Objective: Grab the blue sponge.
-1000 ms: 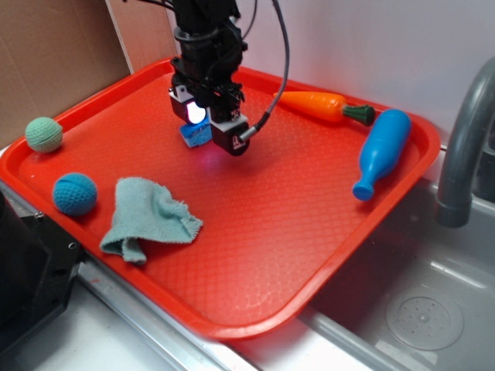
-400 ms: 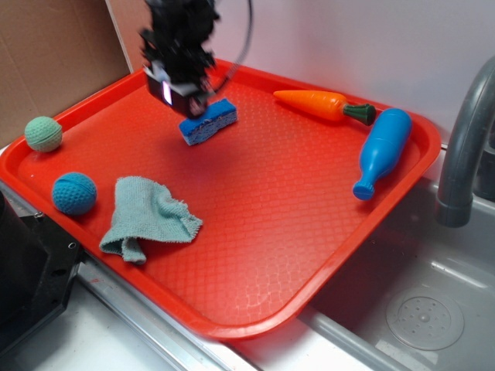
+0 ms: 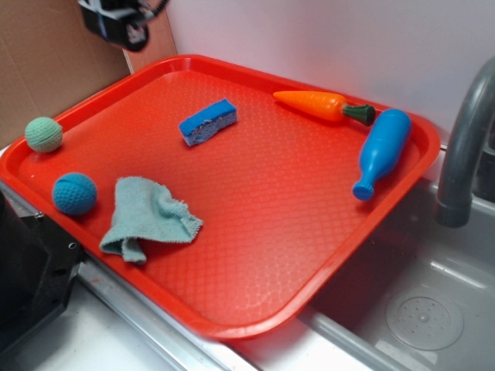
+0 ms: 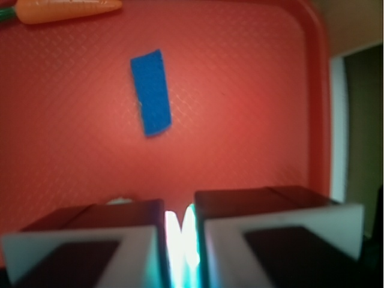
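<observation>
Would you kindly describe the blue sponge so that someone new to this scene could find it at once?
Look at the red tray beside the sink. In its far half, left of the orange carrot, lies the blue sponge. It is a small flat rectangular block, unlike the round blue knitted ball or the pin-shaped blue bottle.

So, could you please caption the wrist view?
Shut tool high above the red tray, blue sponge lying free.
</observation>
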{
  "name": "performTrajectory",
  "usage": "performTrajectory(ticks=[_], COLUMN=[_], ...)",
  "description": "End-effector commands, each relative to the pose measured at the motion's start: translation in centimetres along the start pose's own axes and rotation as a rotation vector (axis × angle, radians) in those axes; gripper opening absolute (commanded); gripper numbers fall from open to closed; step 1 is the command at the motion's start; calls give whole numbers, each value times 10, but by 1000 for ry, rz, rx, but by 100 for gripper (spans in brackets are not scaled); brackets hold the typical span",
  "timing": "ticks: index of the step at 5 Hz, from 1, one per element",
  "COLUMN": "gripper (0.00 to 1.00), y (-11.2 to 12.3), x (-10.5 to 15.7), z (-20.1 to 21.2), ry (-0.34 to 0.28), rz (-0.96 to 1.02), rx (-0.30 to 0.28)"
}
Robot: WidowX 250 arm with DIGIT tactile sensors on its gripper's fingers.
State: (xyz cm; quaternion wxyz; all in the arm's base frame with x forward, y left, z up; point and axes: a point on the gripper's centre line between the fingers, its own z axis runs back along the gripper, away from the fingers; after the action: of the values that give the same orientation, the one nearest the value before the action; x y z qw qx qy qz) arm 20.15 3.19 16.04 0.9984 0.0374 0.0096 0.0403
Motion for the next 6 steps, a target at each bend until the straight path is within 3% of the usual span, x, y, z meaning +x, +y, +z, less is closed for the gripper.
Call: performTrajectory(ticks=[1, 2, 3, 4, 5, 6], gripper=[100, 100, 100, 100, 100, 100], y=[-2, -9, -16, -31, -39, -32], x=[2, 29, 56, 67, 76, 79], z=[17, -10, -39, -66, -98, -120], ry=[-104, -191, -209, -166, -103, -61], rz=[-26, -95, -97, -116, -148, -150], rx=[-26, -7, 1, -77, -72, -64])
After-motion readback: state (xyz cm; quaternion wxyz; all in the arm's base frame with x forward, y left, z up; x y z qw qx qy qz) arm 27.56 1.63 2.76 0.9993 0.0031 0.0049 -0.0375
